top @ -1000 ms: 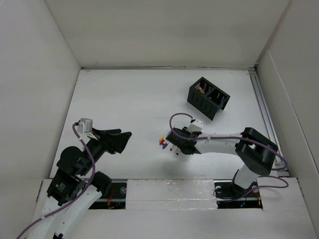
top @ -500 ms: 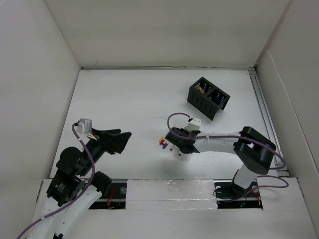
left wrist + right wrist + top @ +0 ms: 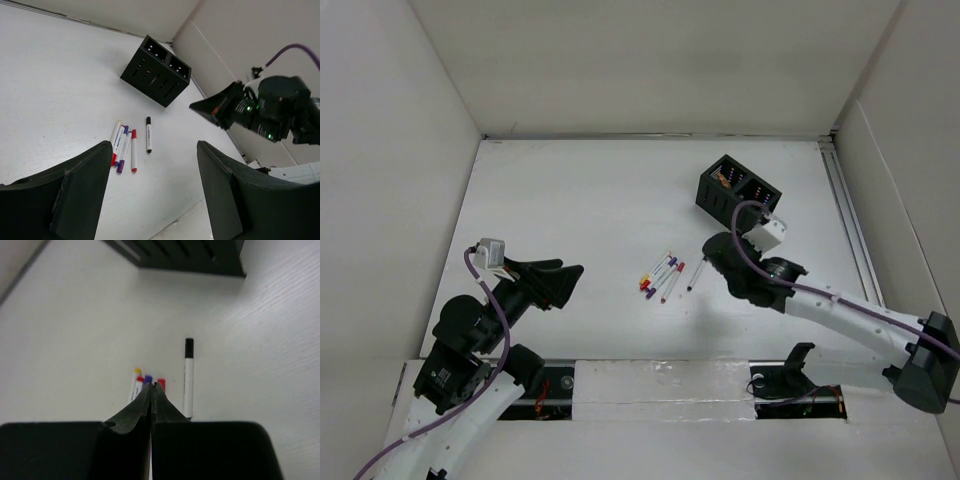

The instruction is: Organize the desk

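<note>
Top external view: desk (image 3: 570, 200) = big white flat top filling the enclosure floor. White walls (image 3: 650, 60) stand on the far, L and R sides, w/ a thin metal rail (image 3: 847, 215) along desk's R edge. Both arm bases sit at the near edge. L arm (image 3: 470, 340) is folded up over the near-L corner. R arm (image 3: 850, 315) stretches long from near-R toward ctr-R of desk. Black box (image 3: 738, 197), 2 compartments, slotted sides, sits far-R on desk, turned at an angle. Small coloured bits show in both compartments, too small to tell what.

L gripper (image 3: 570, 287) points toward desk ctr, jaws spread wide, nothing btwn them. L wrist view shows its fingers (image 3: 80, 195) well apart, w/ desk and pens visible thru the gap. R gripper (image 3: 713, 250) hangs just on the near side of box, tip aimed toward desk ctr. R wrist view: jaws pressed fully together, tips meeting, nothing held.

Markers (image 3: 658, 273): a few lie side by side near desk ctr, white barrels, caps red, purple, yellow. Black-cap marker (image 3: 694, 275) lies just R of that cluster, apart from it, btwn cluster and R gripper. Neither gripper touches any pen.
</note>
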`<control>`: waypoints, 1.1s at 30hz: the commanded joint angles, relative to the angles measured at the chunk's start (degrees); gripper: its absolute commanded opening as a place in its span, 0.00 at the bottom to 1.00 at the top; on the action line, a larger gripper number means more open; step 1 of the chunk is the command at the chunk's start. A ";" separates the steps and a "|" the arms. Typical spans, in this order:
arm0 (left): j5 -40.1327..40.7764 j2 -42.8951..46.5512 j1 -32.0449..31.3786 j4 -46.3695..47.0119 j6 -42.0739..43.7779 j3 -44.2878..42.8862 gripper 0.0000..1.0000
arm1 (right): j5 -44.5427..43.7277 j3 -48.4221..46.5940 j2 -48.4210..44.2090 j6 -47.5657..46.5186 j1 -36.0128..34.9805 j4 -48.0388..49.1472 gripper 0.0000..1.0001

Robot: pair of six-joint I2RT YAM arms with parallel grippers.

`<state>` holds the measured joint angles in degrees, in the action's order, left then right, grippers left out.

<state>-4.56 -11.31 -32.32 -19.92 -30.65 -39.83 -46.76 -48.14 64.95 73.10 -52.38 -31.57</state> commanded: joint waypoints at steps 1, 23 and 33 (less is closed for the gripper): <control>-0.80 0.85 -0.29 2.52 0.33 0.28 0.65 | -6.49 -5.02 -2.54 -5.94 7.09 1.16 0.00; -1.33 1.64 -0.29 2.61 0.33 0.20 0.65 | 13.45 1.92 19.75 -10.52 13.09 17.33 0.48; -1.33 1.73 -0.29 2.69 0.33 0.37 0.66 | 14.16 0.33 26.10 -9.30 13.09 20.94 0.43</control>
<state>-4.97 -9.61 -32.32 -19.90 -30.68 -39.81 -32.67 -45.39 90.17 62.65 -39.05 -13.21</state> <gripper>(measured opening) 0.655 0.449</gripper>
